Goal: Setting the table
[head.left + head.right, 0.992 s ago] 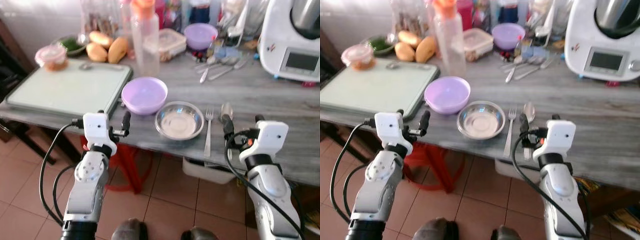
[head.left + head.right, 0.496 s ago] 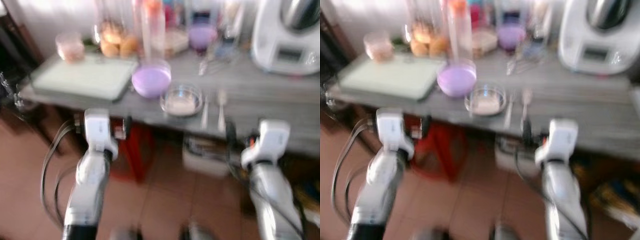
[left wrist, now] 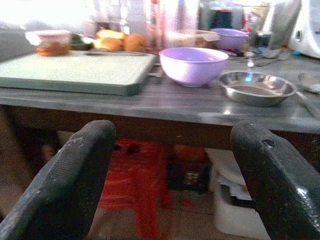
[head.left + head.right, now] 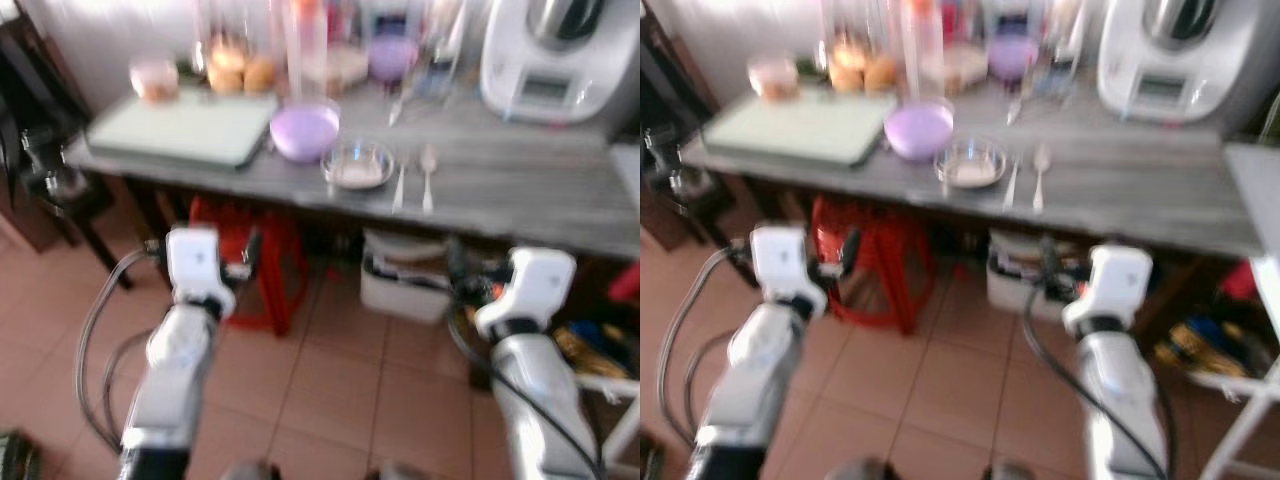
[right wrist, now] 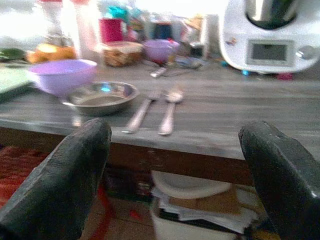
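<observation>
Grey wood-grain table [image 4: 520,190] along the far wall, now seen from farther off than a second ago: my head camera has pulled back, so more of the red-brown floor tiles [image 4: 330,380], the red stool [image 4: 262,262] and the white box [image 4: 405,290] under the table has come into frame. Items on the table keep their arrangement.

Place setting, near the front edge: lilac bowl [image 4: 305,130], steel bowl [image 4: 357,165] just beside it, then fork [image 4: 400,185] and spoon [image 4: 428,175] lying side by side, close together. Pale green board [image 4: 180,128] sits on the robot's left of the lilac bowl; white kitchen appliance [image 4: 555,55] at the back right.

Left gripper [image 3: 172,165]: fingers [image 3: 65,185] spread wide, holding nothing, touching nothing, short of the table edge and facing it.

Right gripper [image 5: 175,170]: fingers [image 5: 60,185] likewise spread wide, empty, clear of the table, facing the fork and spoon.
</observation>
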Available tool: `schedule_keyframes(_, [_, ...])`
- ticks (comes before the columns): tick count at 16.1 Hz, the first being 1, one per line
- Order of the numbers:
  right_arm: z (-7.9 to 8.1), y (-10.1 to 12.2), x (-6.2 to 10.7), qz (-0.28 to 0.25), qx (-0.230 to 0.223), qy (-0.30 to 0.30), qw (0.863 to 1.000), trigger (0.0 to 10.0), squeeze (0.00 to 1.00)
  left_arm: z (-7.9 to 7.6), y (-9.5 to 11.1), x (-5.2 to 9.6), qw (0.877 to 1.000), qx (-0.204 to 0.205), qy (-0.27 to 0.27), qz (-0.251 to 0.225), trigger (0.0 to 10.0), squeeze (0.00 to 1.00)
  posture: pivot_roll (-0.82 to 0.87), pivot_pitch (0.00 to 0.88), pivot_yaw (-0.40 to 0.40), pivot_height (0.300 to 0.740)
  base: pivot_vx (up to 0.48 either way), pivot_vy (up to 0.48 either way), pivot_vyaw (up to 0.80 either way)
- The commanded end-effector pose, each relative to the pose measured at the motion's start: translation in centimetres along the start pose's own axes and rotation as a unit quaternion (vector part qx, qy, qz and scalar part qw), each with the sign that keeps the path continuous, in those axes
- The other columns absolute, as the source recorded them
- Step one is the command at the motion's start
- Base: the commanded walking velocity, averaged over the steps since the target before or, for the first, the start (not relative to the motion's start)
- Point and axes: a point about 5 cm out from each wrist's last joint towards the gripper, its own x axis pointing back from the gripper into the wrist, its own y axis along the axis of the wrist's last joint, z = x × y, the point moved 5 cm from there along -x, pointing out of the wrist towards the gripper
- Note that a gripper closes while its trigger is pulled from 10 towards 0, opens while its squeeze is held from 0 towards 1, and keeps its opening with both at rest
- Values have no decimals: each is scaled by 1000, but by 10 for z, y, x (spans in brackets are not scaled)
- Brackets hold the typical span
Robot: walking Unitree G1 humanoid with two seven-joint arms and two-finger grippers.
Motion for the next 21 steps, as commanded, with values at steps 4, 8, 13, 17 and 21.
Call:
schedule_keyframes(4, [-3, 1, -1, -3, 4, -3, 1000, 10000, 0, -1, -1, 1, 1000, 2, 0, 2, 10000, 0, -26, 0, 49, 740, -184, 0, 0])
schedule_keyframes(8, [-3, 0, -2, -3, 6, -4, 1000, 10000, 0, -1, -1, 2, 1000, 2, -2, 1, 10000, 0, -24, 0, 46, 740, -65, 0, 0])
schedule_keyframes(13, [0, -1, -1, -1, 6, 3, 1000, 10000, 0, -5, 7, 0, 1000, 9, -9, -24, 10000, 0, -25, 0, 46, 740, 0, 0, 0])
schedule_keyframes(17, [-1, 0, -3, -3, 4, 0, 1000, 10000, 0, -12, 5, 2, 999, 16, -39, -16, 10000, 0, -25, 0, 49, 740, 0, 0, 0])
schedule_keyframes(21, [0, 0, -4, -2, 3, 1, 1000, 10000, 0, -13, 5, 2, 999, 13, -41, -15, 10000, 0, -24, 0, 49, 740, 0, 0, -427])
